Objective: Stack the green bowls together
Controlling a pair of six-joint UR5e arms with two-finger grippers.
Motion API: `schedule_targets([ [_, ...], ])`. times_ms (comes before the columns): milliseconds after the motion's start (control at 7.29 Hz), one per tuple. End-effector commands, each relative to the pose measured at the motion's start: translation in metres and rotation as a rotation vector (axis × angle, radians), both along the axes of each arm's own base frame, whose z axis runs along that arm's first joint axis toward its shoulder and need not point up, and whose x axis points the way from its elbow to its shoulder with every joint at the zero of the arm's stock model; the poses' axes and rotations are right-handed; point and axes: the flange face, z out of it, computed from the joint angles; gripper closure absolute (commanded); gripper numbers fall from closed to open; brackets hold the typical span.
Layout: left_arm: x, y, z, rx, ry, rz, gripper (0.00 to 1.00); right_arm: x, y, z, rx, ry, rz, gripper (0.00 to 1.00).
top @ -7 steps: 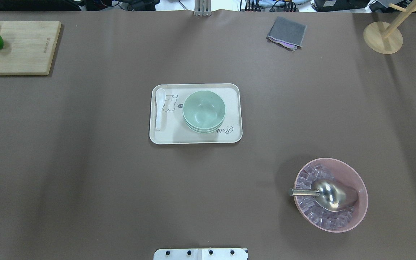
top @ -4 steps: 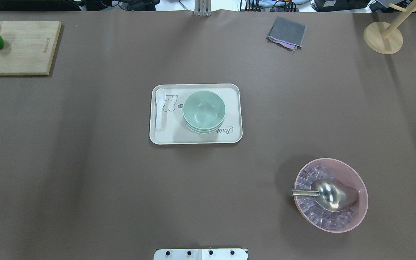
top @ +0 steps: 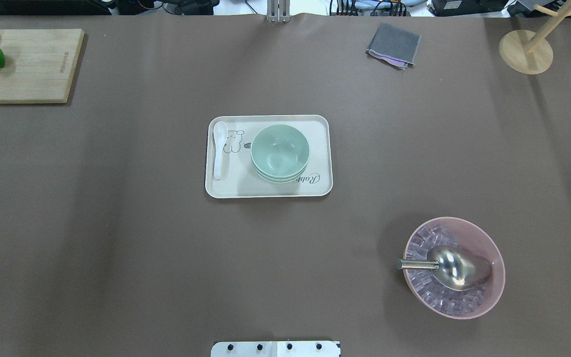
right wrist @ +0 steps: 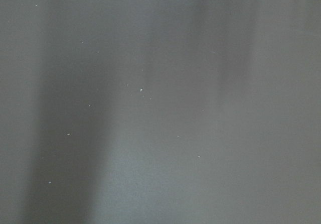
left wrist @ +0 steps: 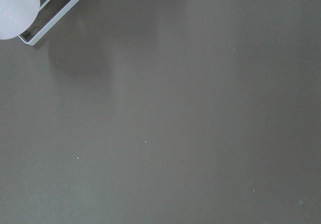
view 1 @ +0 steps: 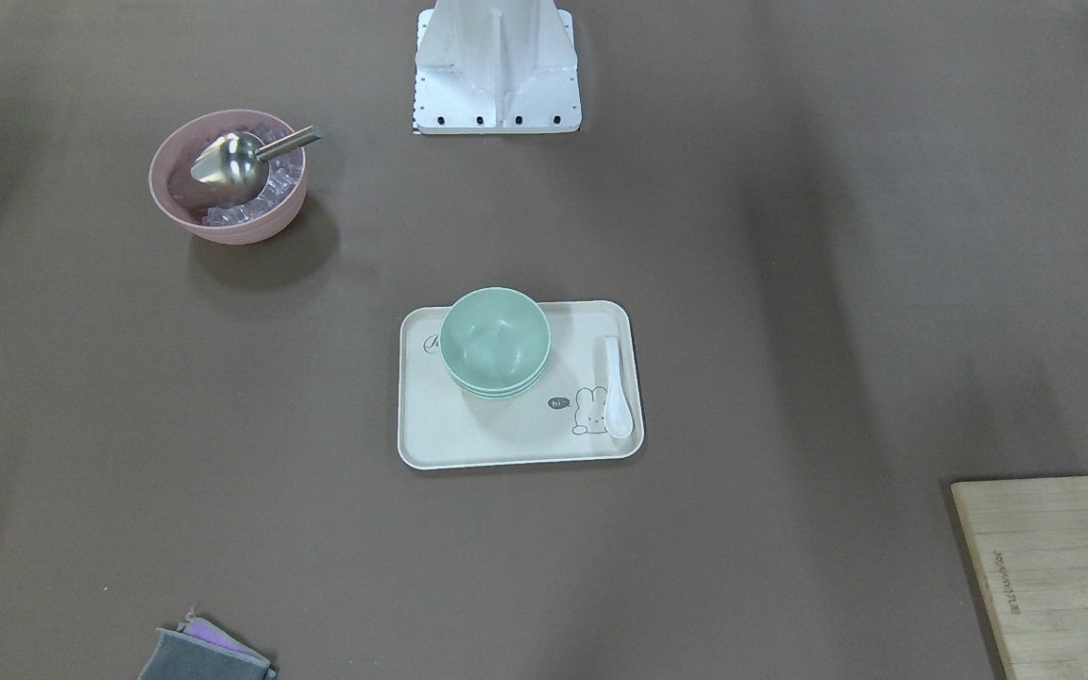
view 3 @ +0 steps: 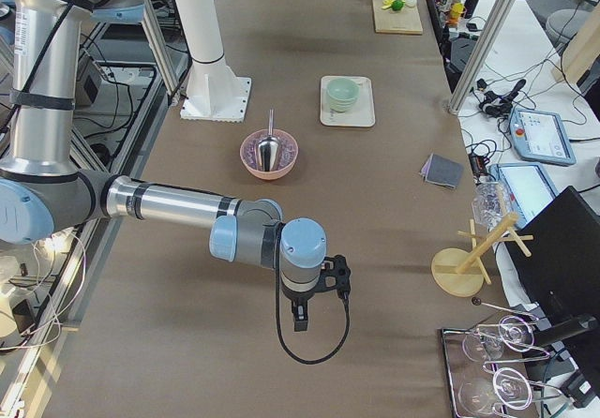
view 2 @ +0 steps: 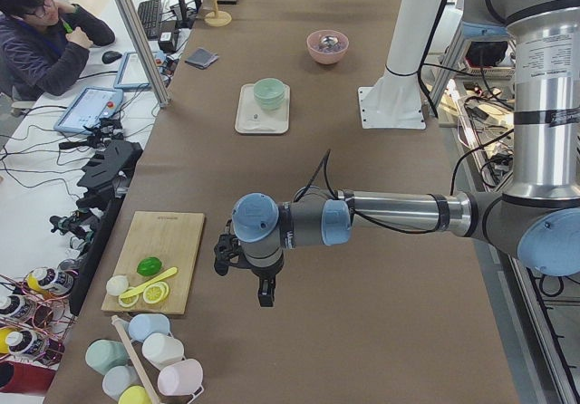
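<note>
Checked the overhead view against the previous second and found no shift at all: same spots for the green bowls (top: 279,148), the cream tray (top: 238,186) and the white spoon (top: 218,148), and still no arm over the middle of the table (top: 117,223). Logged the green bowls nested as one upright stack on the right half of the tray; counted three rims stepped along the near edge. Noted the spoon lying apart at 9 o'clock of the stack, just inside the tray's rim. Placed the pink bowl (view 1: 242,231), with its ice and metal scoop (top: 456,267), well apart at roughly 4 o'clock of the tray, and the cutting board (top: 32,64) far off at about 10 o'clock, out of contact with anything of the task. Spotted the left gripper (view 2: 265,297) only from the side camera, hanging fingers-down over the brown cover near the cutting-board end, well away from the tray. Likewise spotted the right gripper (view 3: 298,322) hanging over the cover at the opposite end, past the pink bowl. Cannot tell for either whether the fingers stand apart or together. Got only brown cover from the right wrist camera, and the same from the left bar a pale cup (left wrist: 15,5) at 10 o'clock. Read the scene thus: stacking judged finished, arms clear but still moving, no further move called for beyond perhaps confirming a level pile.
</note>
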Motion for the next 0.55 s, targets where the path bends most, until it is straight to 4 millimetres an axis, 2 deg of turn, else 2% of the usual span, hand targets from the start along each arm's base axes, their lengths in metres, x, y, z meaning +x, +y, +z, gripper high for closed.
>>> schedule_targets([
  [0, 0.010, -0.006, -0.017, 0.029, 0.005, 0.002, 0.01, -0.001, 0.002, 0.000, 0.000, -0.009, 0.000, 0.00],
  [137, 0.011, -0.006, -0.029, 0.064, 0.003, 0.012, 0.01, -0.002, 0.002, 0.000, 0.000, -0.021, 0.001, 0.00],
  [412, 0.009, -0.002, -0.027, 0.061, 0.005, 0.010, 0.01, -0.002, 0.003, 0.001, -0.005, -0.023, 0.001, 0.00],
])
